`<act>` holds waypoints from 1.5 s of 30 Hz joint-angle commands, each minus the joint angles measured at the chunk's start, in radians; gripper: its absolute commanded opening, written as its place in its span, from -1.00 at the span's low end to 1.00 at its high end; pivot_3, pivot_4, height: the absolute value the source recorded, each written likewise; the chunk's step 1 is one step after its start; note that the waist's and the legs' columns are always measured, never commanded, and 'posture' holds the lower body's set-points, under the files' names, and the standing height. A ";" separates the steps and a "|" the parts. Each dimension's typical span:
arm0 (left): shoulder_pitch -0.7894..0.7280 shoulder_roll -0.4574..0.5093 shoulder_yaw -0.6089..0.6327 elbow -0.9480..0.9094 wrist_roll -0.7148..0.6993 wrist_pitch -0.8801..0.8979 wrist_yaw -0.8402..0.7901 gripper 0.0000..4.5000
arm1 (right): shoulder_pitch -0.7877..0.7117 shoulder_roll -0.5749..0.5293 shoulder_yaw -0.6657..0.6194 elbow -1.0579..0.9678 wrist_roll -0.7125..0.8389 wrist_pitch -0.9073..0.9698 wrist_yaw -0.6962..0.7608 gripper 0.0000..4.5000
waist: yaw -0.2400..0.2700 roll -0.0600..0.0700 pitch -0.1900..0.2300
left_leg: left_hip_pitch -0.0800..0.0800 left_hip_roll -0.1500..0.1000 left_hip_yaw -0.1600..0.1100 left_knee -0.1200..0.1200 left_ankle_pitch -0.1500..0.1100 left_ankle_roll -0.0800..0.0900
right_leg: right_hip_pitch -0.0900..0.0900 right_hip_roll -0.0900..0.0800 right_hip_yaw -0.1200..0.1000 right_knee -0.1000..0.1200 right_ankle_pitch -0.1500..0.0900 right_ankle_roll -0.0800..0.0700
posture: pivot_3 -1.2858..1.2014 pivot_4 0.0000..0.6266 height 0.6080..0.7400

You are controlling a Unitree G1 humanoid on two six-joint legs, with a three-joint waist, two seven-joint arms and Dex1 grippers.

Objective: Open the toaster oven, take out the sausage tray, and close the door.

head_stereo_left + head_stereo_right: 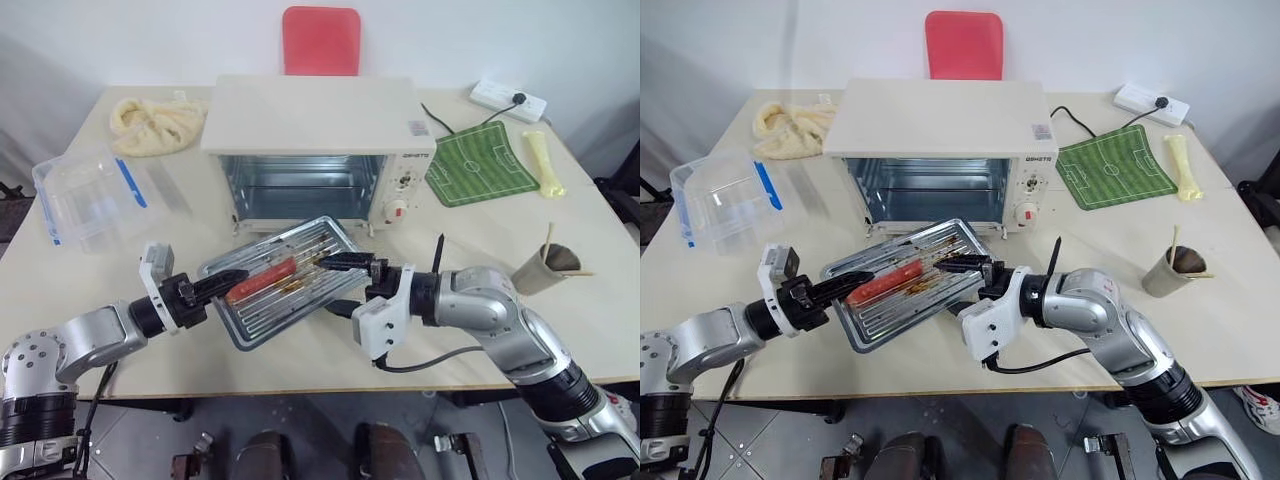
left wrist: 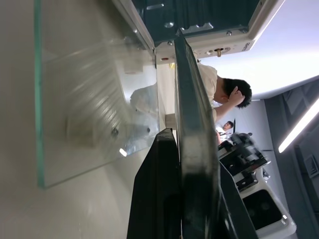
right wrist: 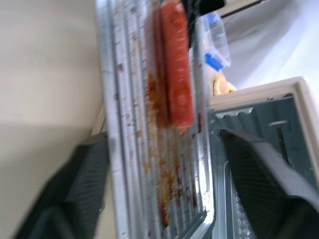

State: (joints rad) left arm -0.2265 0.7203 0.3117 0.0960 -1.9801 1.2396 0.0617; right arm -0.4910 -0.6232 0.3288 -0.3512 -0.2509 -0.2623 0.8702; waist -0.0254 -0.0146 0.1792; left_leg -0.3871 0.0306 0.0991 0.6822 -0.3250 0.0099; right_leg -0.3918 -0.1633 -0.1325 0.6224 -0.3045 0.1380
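The sausage tray [image 3: 149, 124] is smeared with blur between the right gripper [image 3: 164, 184] fingers, its near end cut off by the edge. Beyond the left gripper [image 1: 215, 288], the lowered door shows beside the tray; whether tray rests on it cannot be told

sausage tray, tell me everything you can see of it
The sausage tray is a shallow rectangular silver metal pan with a ribbed base, brown grease stains and one red sausage lying along the ribs. It is held tilted above the table, in front of the open toaster oven. The left claw is shut on its left rim; the right claw stands open around its right end.
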 commanded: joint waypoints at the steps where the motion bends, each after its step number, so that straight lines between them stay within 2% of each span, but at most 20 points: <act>1: 0.040 0.015 0.022 -0.005 0.008 0.031 -0.035 -1.00 | -0.048 -0.037 -0.091 -0.118 0.215 0.173 0.095 0.99 | 0.000 0.000 0.000 | 0.000 0.000 0.000 0.000 0.000 0.000 | 0.000 0.000 0.000 0.000 0.000 0.000 | 0.03 -0.52 1.00; 8: 0.154 0.015 0.126 -0.040 0.008 0.031 -0.095 -1.00 | -0.058 -0.177 -0.190 -0.114 0.429 0.432 0.258 0.99 | -0.001 0.000 0.000 | 0.000 0.000 0.000 -0.001 0.000 0.000 | 0.000 0.000 0.000 0.000 0.000 0.000 | 0.03 -0.52 1.00; 10: 0.191 0.004 0.153 -0.063 0.008 0.024 -0.104 -1.00 | -0.038 -0.215 -0.202 -0.100 0.448 0.435 0.290 0.99 | 0.000 0.000 0.000 | 0.000 0.000 0.001 -0.002 0.000 0.000 | 0.000 0.000 0.000 -0.001 0.000 0.000 | 0.03 -0.52 1.00; 11: 0.211 -0.006 0.167 -0.077 0.008 0.016 -0.100 -1.00 | -0.028 -0.231 -0.208 -0.090 0.460 0.439 0.307 0.91 | 0.000 0.000 0.000 | 0.000 0.000 0.000 -0.002 0.000 0.000 | 0.000 0.000 0.000 -0.002 0.000 0.000 | 0.03 -0.52 1.00; 13: 0.246 -0.024 0.192 -0.103 0.008 0.002 -0.099 -1.00 | -0.007 -0.258 -0.217 -0.067 0.477 0.439 0.336 0.73 | 0.001 0.000 0.000 | 0.000 0.000 0.001 -0.002 0.000 0.000 | 0.000 0.000 0.000 -0.002 0.000 0.000 | 0.03 -0.52 1.00; 24: 0.383 -0.115 0.303 -0.209 0.008 -0.069 -0.087 -1.00 | 0.005 -0.242 -0.177 0.151 0.398 0.290 0.339 -0.91 | 0.001 0.000 0.000 | 0.000 0.001 0.002 -0.001 0.000 0.001 | 0.000 -0.001 0.001 -0.003 0.000 0.000 | 0.03 -0.52 1.00; 25: 0.392 -0.124 0.313 -0.215 0.008 -0.073 -0.092 -1.00 | 0.009 -0.238 -0.173 0.174 0.386 0.270 0.334 -0.99 | 0.001 0.000 0.000 | 0.000 0.000 0.002 -0.001 0.000 0.001 | 0.000 -0.001 0.001 -0.003 0.000 0.000 | 0.03 -0.52 1.00; 33: 0.453 -0.208 0.419 -0.267 0.008 -0.127 -0.090 -1.00 | 0.008 -0.204 -0.115 0.491 0.221 0.016 0.260 -0.99 | 0.000 0.000 0.000 | 0.000 0.001 0.003 -0.001 0.000 0.001 | 0.000 -0.001 0.001 -0.004 0.000 0.000 | 0.03 -0.52 1.00; 45: 0.604 -0.326 0.507 -0.374 0.008 -0.205 -0.096 -1.00 | -0.065 -0.077 -0.069 0.732 0.135 -0.137 0.173 -0.99 | -0.005 -0.001 0.000 | 0.002 0.003 0.005 0.000 0.000 0.000 | 0.001 0.000 0.003 -0.004 -0.001 -0.002 | 0.03 -0.52 1.00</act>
State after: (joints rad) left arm 0.3502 0.4010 0.7764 -0.2315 -1.9584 1.0512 -0.0156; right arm -0.5530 -0.7129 0.2445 0.3550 -0.0979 -0.3907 1.0544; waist -0.0308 -0.0152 0.1787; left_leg -0.3853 0.0337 0.1046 0.6825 -0.3252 0.0103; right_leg -0.3905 -0.1633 -0.1291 0.6178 -0.3056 0.1358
